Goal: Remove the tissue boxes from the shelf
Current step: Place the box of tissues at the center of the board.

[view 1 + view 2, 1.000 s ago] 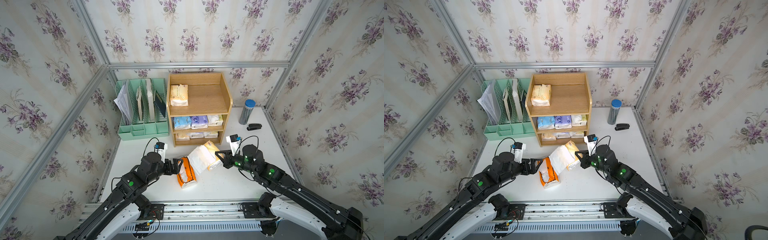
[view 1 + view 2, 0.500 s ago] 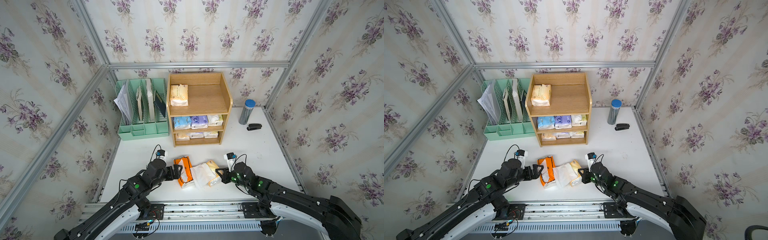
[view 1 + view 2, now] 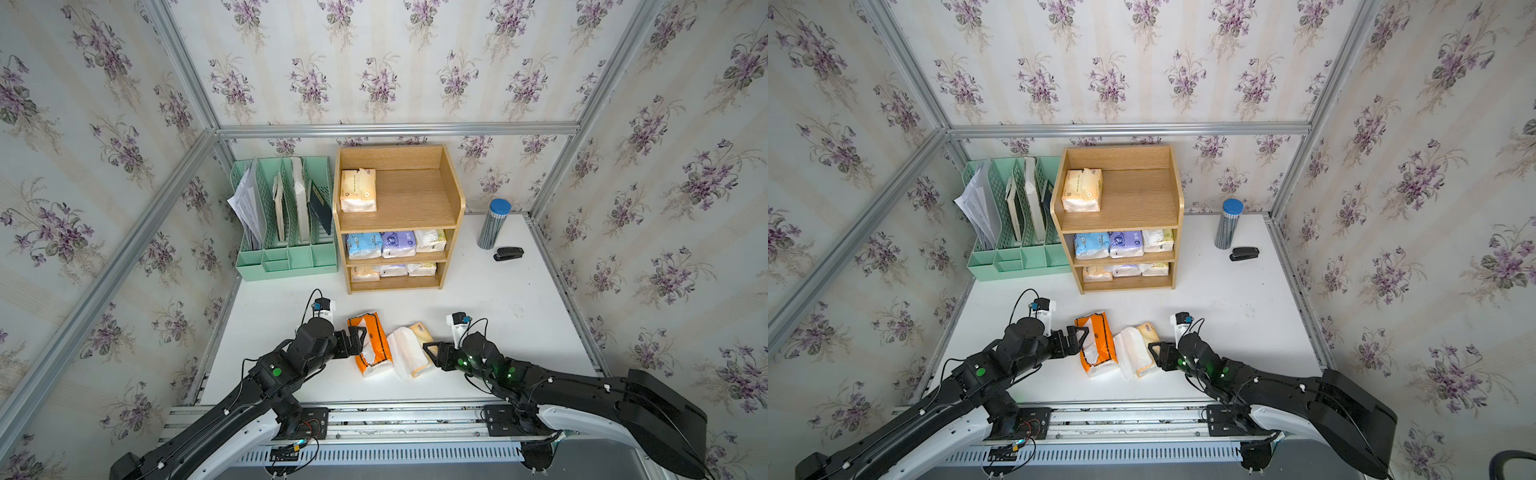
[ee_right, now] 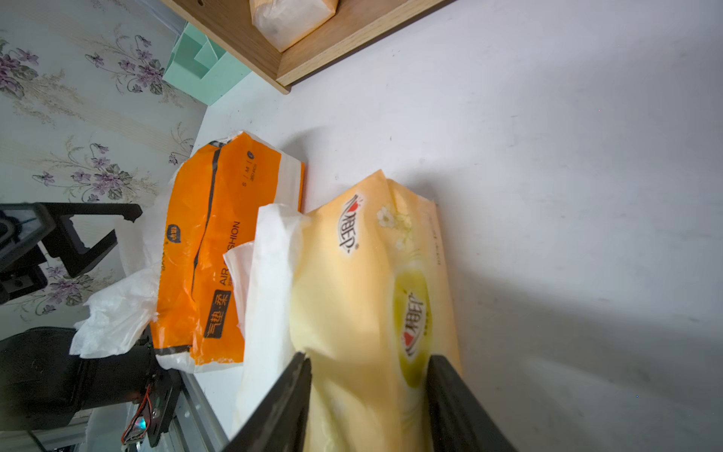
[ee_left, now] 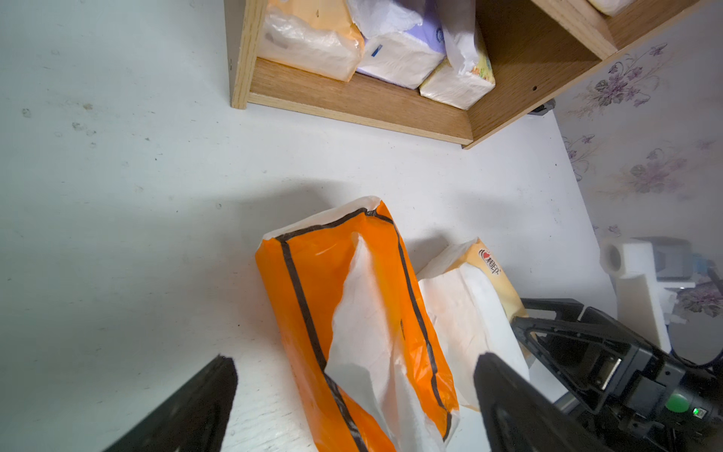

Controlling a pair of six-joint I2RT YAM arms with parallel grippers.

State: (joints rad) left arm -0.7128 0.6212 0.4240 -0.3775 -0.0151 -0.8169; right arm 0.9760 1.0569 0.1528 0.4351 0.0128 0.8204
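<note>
Status: two of nine tissue packs are off the shelf (image 3: 455, 195); seven remain to be removed.

On the counter (image 3: 498, 299), in front of the shelf: the orange pack (image 3: 370, 345) and one cream-yellow pack (image 3: 420, 332), side by side and touching, loose tissue showing from both.

On the shelf:
- Top tier: one cream-yellow top pack (image 3: 358, 190).
- Middle tier: three, the light blue pack (image 3: 364, 245), middle purple pack (image 3: 398, 244) and white-yellow pack (image 3: 430, 241).
- Bottom tier: three, the cream-yellow bottom pack (image 5: 313, 43), bottom purple pack (image 5: 403, 51) and white-yellow bottom pack (image 5: 461, 82).

Count by colour: orange one, cream-yellow three, light blue one, purple two, white-yellow two.

The left claw (image 5: 355, 358) stands wide, straddling the orange pack's end without contact. The right claw (image 4: 367, 356) has its jaws partly apart astride the cream-yellow pack on the counter; whether they press it cannot be told.
</note>
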